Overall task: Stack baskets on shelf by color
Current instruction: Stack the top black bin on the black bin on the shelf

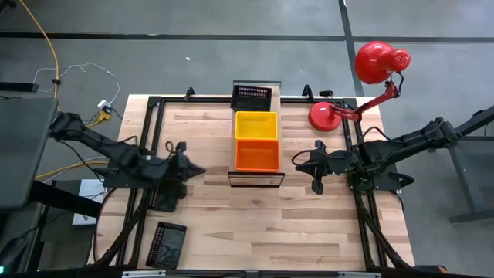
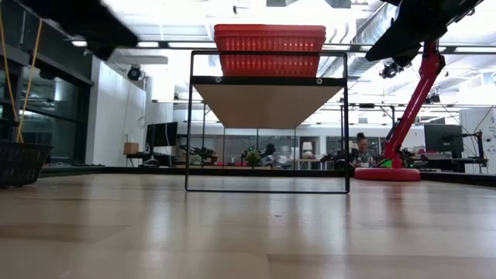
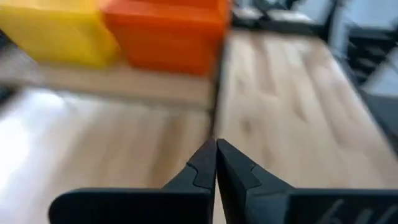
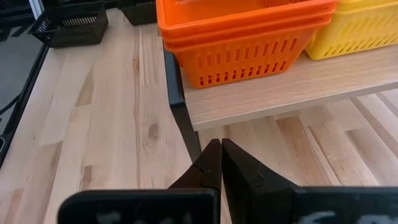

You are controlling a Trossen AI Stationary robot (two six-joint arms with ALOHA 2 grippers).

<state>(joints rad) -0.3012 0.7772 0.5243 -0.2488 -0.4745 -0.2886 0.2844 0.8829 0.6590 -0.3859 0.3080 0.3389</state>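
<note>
Both claws, left claw (image 3: pixel 216 163) and right claw (image 4: pixel 221 163), closed, empty, touching nothing.

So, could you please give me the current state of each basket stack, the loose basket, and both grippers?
Orange baskets: stacked on the shelf, at its near end.
Yellow baskets: on the shelf's middle, beside the orange.
Black basket on shelf: at the far end.
Loose black basket: on the table, near left corner.
Left gripper: shut, empty, left of the shelf.
Right gripper: shut, empty, right of the shelf.
</note>
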